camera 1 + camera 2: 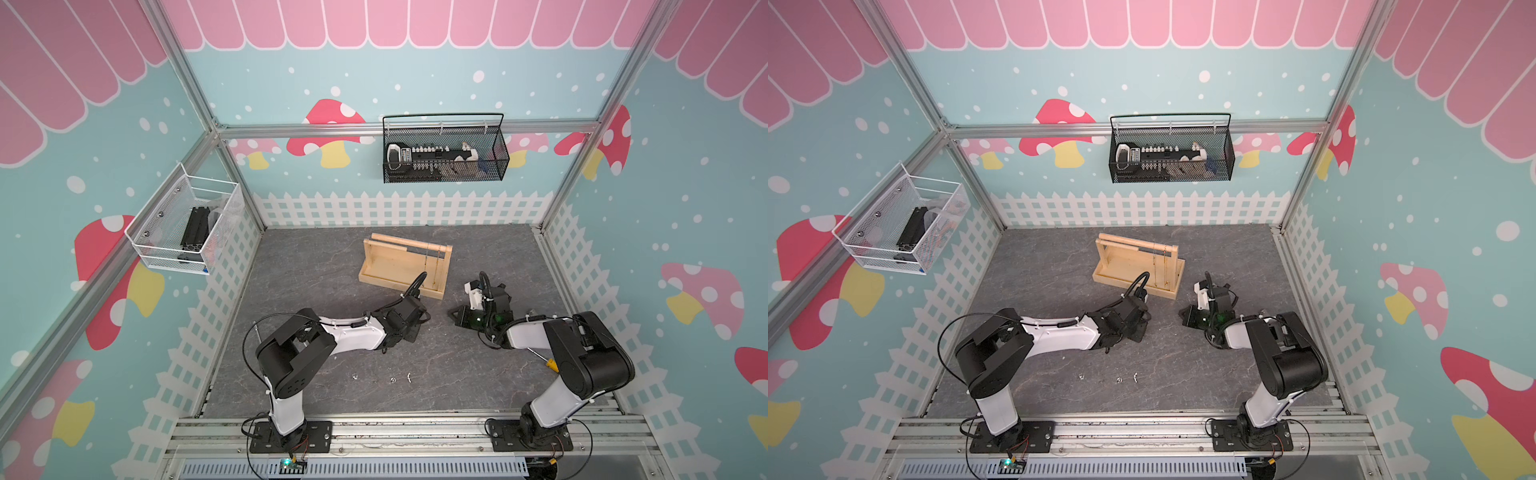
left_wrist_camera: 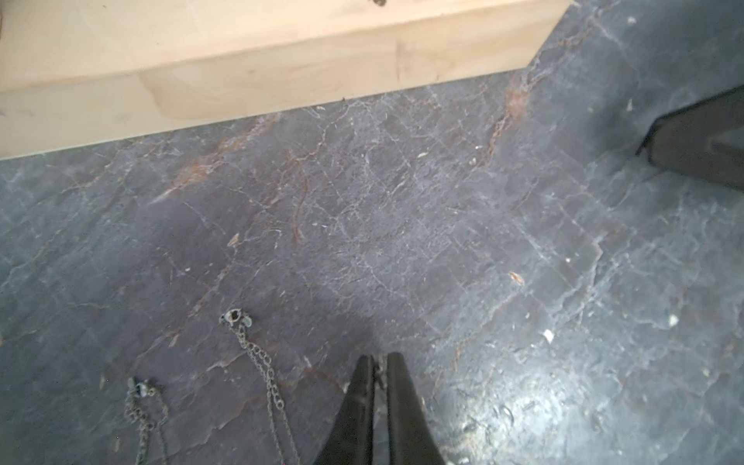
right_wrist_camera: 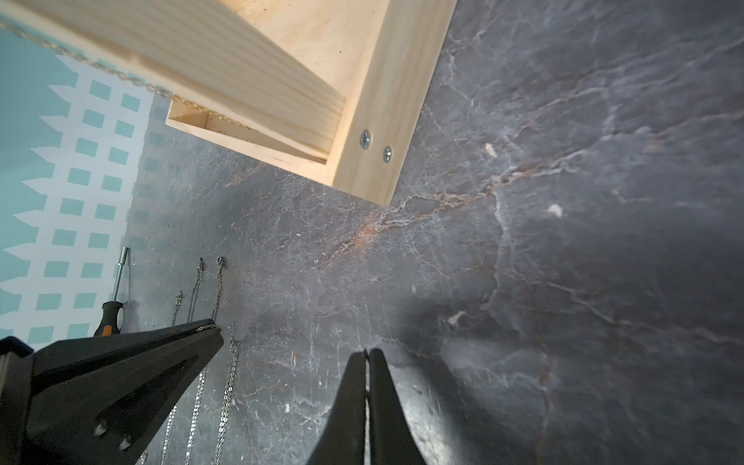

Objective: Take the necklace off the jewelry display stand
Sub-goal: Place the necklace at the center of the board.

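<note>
Left wrist view: left gripper (image 2: 378,362) jaws barely parted, necklace (image 2: 261,364) link seemingly pinched; chain lies mid-tabletop (image 2: 443,241) before jewelry display stand (image 2: 241,60). Right gripper (image 3: 367,353) closed, empty. Open fully, lift straight, no dragging.

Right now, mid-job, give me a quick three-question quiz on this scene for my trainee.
1. True or false: the stand holds no chains.
2. The right gripper is: A open; B shut on a chain; C shut, empty.
3. Fill in: loose chains lie on the table beside the ___ gripper.

Key: 1 false, hanging chains drape it. 2 C. 3 left gripper.
</note>
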Tool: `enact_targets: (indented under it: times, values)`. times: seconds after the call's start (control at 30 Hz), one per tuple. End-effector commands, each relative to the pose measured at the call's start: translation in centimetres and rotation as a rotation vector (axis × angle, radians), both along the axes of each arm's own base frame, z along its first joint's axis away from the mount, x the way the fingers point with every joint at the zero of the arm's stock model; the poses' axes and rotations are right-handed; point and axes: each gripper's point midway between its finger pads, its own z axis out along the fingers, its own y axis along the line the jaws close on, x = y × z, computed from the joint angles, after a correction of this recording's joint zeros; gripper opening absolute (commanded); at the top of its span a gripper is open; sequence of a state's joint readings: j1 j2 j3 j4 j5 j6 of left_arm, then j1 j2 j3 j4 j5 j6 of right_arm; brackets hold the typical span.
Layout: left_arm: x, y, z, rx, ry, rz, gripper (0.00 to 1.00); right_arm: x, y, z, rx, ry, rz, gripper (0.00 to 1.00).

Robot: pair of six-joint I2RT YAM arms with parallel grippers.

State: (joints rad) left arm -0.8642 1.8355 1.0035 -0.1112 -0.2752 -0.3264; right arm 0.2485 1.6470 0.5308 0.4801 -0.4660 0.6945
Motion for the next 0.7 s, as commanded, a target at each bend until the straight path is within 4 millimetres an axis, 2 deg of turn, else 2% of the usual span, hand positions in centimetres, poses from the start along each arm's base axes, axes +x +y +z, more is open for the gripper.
enact_targets:
  times: [0.0, 0.07, 0.2, 0.3, 0.4, 0.53, 0.67]
  values:
    - [1.0, -0.1, 0.7, -0.001, -0.035, 0.017, 0.24, 0.7, 0.2, 0.6, 0.024, -0.016, -0.005, 0.08]
    - [1.0, -0.1, 0.9, -0.004, -0.039, 0.017, 0.28, 0.8, 0.2, 0.6, 0.024, -0.017, -0.006, 0.08]
    - [1.1, -0.1, 1.9, -0.019, -0.048, 0.019, 0.28, 0.7, 0.3, 0.6, 0.028, -0.016, -0.003, 0.08]
    - [1.1, -0.3, 3.5, -0.044, -0.059, 0.022, 0.28, 0.7, 0.3, 0.6, 0.029, -0.015, -0.003, 0.08]
    - [1.3, -0.5, 6.2, -0.093, -0.097, 0.025, 0.28, 0.8, 0.3, 0.8, 0.03, -0.021, -0.004, 0.07]
    - [2.0, -2.8, 10.9, -0.3, -0.16, -0.059, 0.27, 0.8, 0.1, 1.0, 0.024, -0.03, -0.011, 0.07]
    - [3.7, -4.7, 15.3, -0.492, -0.232, -0.131, 0.27, 0.8, -0.1, 1.2, 0.014, -0.037, -0.015, 0.07]
